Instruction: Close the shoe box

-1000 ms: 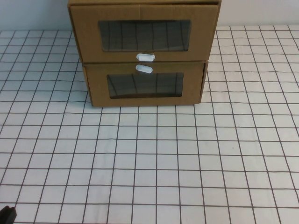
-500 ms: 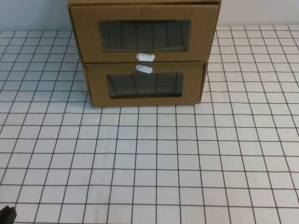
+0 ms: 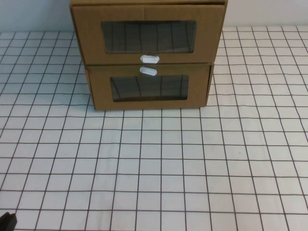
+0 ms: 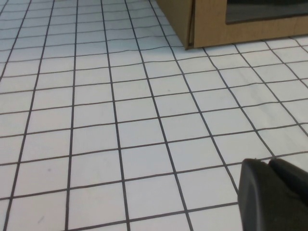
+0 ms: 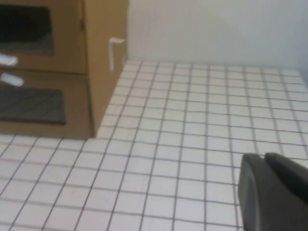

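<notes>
The shoe box [image 3: 211, 43] is the upper of two stacked brown cardboard boxes at the table's back middle. It has a wide clear window and a white pull tab [image 3: 149, 58] under it. Its front stands a little forward of the box below. It also shows in the right wrist view [image 5: 103, 29]. My left gripper [image 4: 268, 163] is shut and empty, low over the table near its front left, far from the boxes; only a black tip [image 3: 7, 221] shows in the high view. My right gripper [image 5: 263, 158] is shut and empty, to the right of the boxes.
The narrower brown box [image 3: 197, 89] under the shoe box has its white tab [image 3: 148, 71] over its window; its corner shows in the left wrist view [image 4: 207, 24]. The white gridded table [image 3: 154, 168] stretches in front. A pale wall stands behind.
</notes>
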### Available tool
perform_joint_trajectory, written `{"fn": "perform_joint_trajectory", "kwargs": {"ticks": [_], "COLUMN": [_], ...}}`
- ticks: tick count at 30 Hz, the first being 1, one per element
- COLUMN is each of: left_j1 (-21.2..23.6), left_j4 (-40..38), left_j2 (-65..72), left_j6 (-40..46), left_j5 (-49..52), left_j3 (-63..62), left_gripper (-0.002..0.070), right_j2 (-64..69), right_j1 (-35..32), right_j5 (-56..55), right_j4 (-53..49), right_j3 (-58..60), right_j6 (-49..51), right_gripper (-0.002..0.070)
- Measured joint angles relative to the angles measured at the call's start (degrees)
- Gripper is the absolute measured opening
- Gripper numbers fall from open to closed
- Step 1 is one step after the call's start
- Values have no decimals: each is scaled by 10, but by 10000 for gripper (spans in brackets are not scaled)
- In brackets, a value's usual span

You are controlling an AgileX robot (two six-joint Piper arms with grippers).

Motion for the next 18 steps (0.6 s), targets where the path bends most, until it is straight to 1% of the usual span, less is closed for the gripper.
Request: {"fn": "perform_joint_trajectory", "kwargs": {"ticks": [2,5,8,14,18], "left_j1": [0,0,0,0,0], "left_j4": [0,0,0,0,0], "left_j2": [0,0,0,-1,-1], "left_j6": [0,0,0,0,0], "left_j5": [0,0,0,0,0], "left_j3": [0,0,0,0,0], "left_gripper": [-5,-5,-6,-6,-6], "right_j2": [-20,-46,-64,-81,-108], "right_j1": [-45,-97,-132,-140,-142], "right_j5": [-3,-34,-85,-231,-299], "right_j4": [0,6,26,53,53], "right_j3": [2,15,55,210,306], "right_j6": [0,0,0,0,0], "right_gripper": [-13,-13,-13,-13,-13]}}
